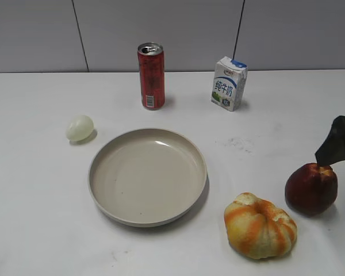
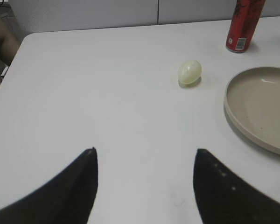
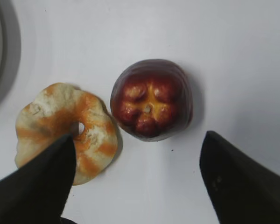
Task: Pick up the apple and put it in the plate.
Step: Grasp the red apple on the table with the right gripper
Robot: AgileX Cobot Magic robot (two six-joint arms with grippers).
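The dark maroon apple (image 1: 311,188) stands on the white table at the right, lobed top up. From above it shows in the right wrist view (image 3: 150,99). My right gripper (image 3: 139,140) is open and empty, hovering above the apple, its jaws short of it; one jaw shows at the right edge of the exterior view (image 1: 337,144). The beige plate (image 1: 103,198) lies empty in the middle; its rim also shows in the left wrist view (image 2: 233,116). My left gripper (image 2: 145,151) is open and empty over bare table left of the plate.
An orange-and-yellow ribbed pumpkin-like fruit (image 1: 259,226) lies just left of the apple (image 3: 65,128). A pale egg-shaped object (image 1: 80,127) sits left of the plate. A red can (image 1: 151,75) and a small milk carton (image 1: 229,83) stand at the back.
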